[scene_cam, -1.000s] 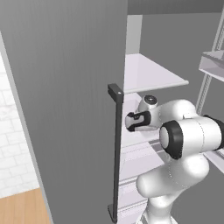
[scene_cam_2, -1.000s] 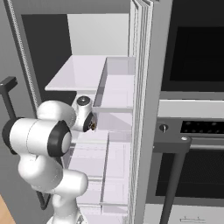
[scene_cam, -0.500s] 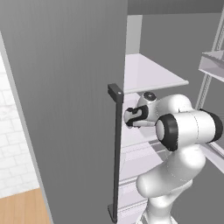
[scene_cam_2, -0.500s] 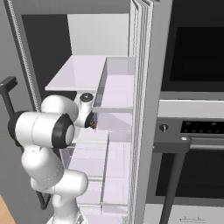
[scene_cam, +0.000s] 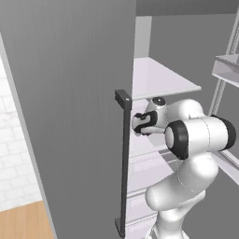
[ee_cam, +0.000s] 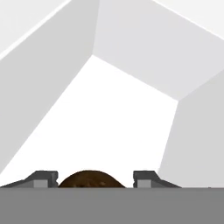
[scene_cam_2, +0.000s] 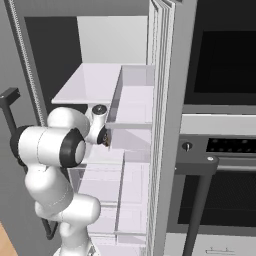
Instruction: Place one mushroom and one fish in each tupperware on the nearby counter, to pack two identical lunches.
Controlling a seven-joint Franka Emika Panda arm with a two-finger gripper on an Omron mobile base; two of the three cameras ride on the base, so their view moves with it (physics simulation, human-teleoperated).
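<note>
1. End effector sits inside the open fridge with its two dark finger tips standing apart, one on each side of a rounded brown mushroom.
2. Whether the tips already press on the mushroom cannot be told; in the hand view a narrow gap seems to remain at each side of the brown cap.
3. Mushroom is up between the finger tips, off the fridge floor, with white walls rising around it at the back and both sides.
4. From the left base view, the end effector reaches left and forward under a white shelf, just beside the edge of the grey fridge door.
5. A dark vertical handle runs down that door edge, close to the hand.
6. From the right base view, the white arm bends up from the lower left, its wrist beneath the shelf and beside a clear door bin.
7. Right of the fridge stands a built-in oven with a dark window and a grey bar handle.
8. Light wooden floor shows at the lower left.
</note>
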